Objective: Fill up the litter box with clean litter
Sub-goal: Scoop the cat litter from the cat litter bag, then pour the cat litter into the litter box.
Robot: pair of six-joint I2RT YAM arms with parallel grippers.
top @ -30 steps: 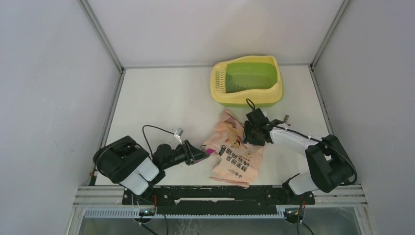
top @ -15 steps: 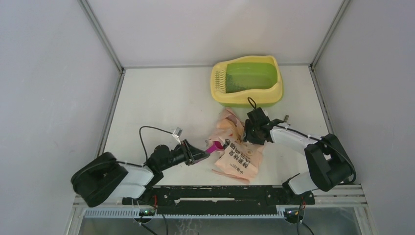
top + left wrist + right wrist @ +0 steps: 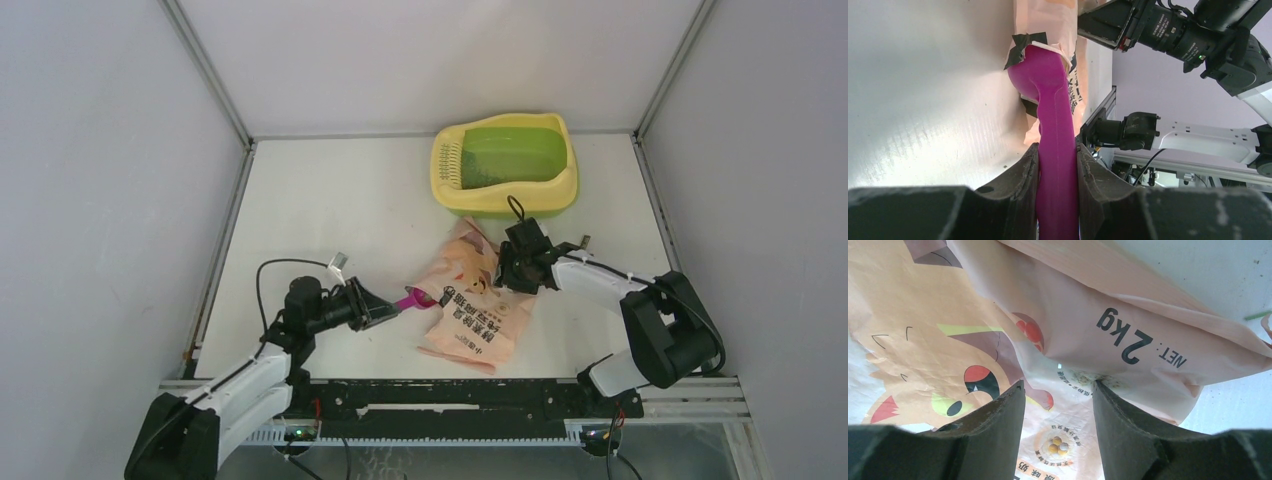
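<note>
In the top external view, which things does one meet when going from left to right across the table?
left gripper → magenta scoop → peach-pink bag. The right gripper and the litter box overlap the bag's span, so they are left out.

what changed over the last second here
The left gripper, shut on the magenta scoop, drew back leftward, pulling the scoop further out of the bag, which slid slightly with it. The right gripper at the bag's top and the litter box stayed put.
</note>
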